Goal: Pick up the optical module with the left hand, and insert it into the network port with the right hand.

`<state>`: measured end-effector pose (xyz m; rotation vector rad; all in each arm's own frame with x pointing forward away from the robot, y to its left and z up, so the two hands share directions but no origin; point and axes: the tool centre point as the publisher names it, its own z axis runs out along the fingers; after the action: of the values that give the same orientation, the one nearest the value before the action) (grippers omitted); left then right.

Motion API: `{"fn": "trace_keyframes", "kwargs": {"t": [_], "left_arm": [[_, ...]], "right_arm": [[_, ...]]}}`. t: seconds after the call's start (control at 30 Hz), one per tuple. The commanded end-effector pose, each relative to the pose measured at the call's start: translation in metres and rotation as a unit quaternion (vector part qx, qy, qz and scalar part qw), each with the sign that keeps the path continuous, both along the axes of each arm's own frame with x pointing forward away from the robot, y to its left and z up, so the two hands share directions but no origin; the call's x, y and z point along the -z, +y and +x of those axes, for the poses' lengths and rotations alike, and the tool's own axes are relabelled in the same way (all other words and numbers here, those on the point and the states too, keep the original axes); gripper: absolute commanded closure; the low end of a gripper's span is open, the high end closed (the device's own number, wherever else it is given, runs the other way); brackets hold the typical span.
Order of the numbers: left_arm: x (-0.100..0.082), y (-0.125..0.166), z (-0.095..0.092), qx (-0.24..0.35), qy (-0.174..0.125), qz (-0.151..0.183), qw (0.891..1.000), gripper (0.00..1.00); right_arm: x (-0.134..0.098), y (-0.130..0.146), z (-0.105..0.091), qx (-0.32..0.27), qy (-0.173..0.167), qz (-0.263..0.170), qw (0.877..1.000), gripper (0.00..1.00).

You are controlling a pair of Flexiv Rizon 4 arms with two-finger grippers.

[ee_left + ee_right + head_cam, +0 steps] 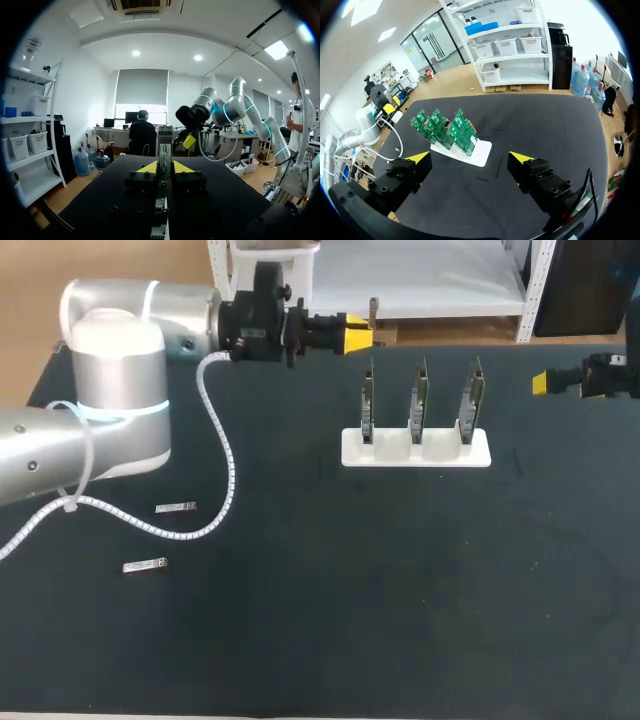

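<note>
Pinching the slim silver optical module (164, 156) upright at the table's far edge, the left gripper (358, 335) is presenting it, seemingly for handover, while the right gripper (470, 159) is hovering wide open far right of the white stand of green circuit boards (415, 450).

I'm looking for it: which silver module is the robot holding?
The optical module pinched in the left gripper; two others lie on the table.

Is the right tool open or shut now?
Open: the right tool has its yellow fingertips wide apart, nothing held between them.
</note>
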<state>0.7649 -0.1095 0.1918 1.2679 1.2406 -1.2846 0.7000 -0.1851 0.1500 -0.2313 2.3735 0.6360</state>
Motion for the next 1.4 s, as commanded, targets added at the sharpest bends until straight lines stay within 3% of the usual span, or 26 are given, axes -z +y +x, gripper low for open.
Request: {"fn": "trace_keyframes", "kwargs": {"t": [0.03, 0.47, 1.4], "left_arm": [[0.006, -0.004, 0.001, -0.006, 0.003, -0.004, 1.000, 1.00], [0.014, -0.006, 0.003, -0.004, -0.010, 0.001, 1.000, 1.00], [0.032, -0.004, 0.007, -0.011, 0.015, 0.006, 1.000, 1.00]], "right_arm": [[0.000, 0.000, 0.000, 0.000, 0.000, 0.000, 1.000, 0.00], [0.000, 0.000, 0.000, 0.000, 0.000, 0.000, 1.000, 0.00], [0.000, 0.000, 0.000, 0.000, 0.000, 0.000, 1.000, 0.00]]}}
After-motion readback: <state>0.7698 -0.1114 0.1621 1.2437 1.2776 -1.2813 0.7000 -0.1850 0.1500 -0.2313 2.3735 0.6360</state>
